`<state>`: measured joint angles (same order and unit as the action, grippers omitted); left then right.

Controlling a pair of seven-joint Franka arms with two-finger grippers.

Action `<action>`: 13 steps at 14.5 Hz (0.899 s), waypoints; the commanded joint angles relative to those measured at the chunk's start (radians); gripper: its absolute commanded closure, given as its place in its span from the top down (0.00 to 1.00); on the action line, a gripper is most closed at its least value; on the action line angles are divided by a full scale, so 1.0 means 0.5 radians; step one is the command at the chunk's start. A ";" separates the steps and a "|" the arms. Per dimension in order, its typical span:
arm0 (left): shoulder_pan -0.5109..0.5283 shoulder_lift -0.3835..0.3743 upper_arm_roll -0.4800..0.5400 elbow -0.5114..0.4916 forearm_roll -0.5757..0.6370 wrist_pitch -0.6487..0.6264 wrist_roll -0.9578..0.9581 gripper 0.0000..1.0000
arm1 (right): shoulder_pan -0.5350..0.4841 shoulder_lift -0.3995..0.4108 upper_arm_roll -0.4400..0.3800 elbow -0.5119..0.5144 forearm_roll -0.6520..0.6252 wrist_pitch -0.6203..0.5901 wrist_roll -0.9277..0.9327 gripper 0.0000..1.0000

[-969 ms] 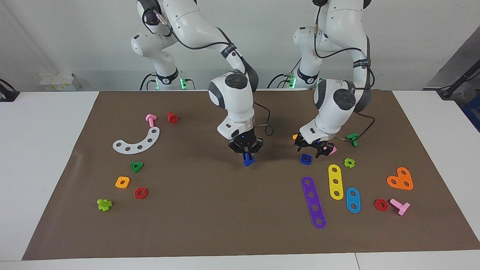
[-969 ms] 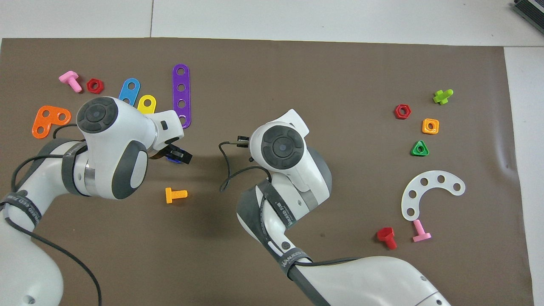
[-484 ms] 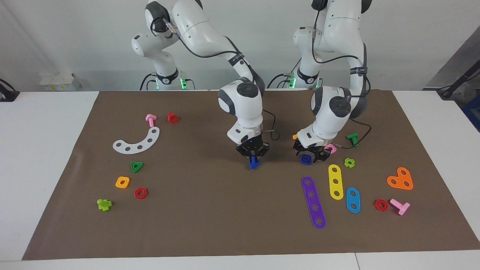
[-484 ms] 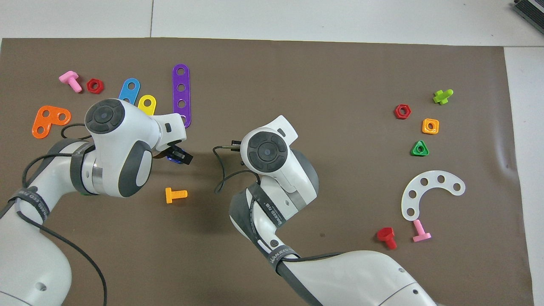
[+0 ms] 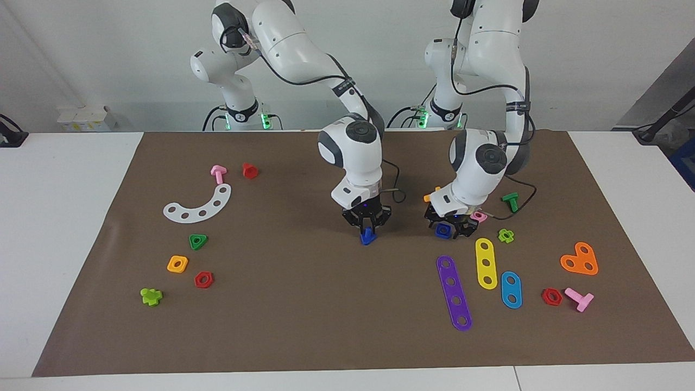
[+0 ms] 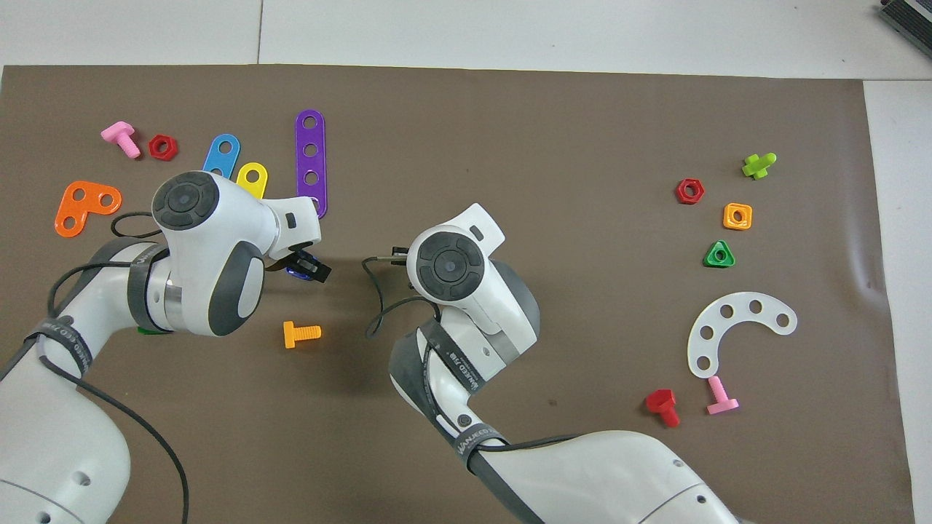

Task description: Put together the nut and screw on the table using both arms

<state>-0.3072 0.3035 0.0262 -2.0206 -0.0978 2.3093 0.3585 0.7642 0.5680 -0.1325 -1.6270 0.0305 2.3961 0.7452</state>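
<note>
The dark-blue nut (image 5: 443, 230) lies on the brown mat (image 5: 304, 315) of the white table (image 5: 59, 228), near the purple strip. My left gripper (image 5: 446, 227) is down at the nut, open, with a finger at either side of it. In the overhead view a bit of the nut (image 6: 295, 272) shows under that gripper (image 6: 304, 266). My right gripper (image 5: 368, 228) is opening to let go of the dark-blue screw (image 5: 368, 237) low over the middle of the mat. In the overhead view the right arm's wrist (image 6: 448, 266) hides its gripper and the screw.
A pink nut (image 5: 479, 216), an orange screw (image 5: 431, 197) and a green screw (image 5: 510, 201) lie close around the left gripper. Purple (image 5: 454, 292), yellow (image 5: 486, 263) and blue (image 5: 511, 289) strips lie farther from the robots. A white arc (image 5: 198, 206) and small parts lie toward the right arm's end.
My left gripper has moved over the nut and come down around it. My right gripper has carried the screw a little toward the left arm's end and lower.
</note>
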 commanded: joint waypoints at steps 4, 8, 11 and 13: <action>-0.005 0.004 0.015 -0.036 -0.041 0.039 0.084 0.73 | -0.245 -0.460 -0.017 -0.013 -0.055 -0.416 -0.011 1.00; -0.014 -0.003 0.015 -0.058 -0.041 0.029 0.093 0.65 | -0.659 -0.749 -0.014 -0.013 -0.024 -0.818 -0.510 1.00; -0.018 -0.006 0.015 -0.058 -0.041 0.011 0.093 0.55 | -0.963 -0.924 -0.014 -0.013 -0.021 -1.146 -0.857 1.00; -0.018 -0.003 0.015 -0.048 -0.041 0.008 0.093 0.33 | -1.129 -1.007 -0.014 -0.013 -0.021 -1.382 -1.136 1.00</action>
<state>-0.3075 0.3045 0.0288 -2.0302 -0.0979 2.3090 0.3836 0.2613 0.1151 -0.1559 -1.6017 0.0142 1.7746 0.2773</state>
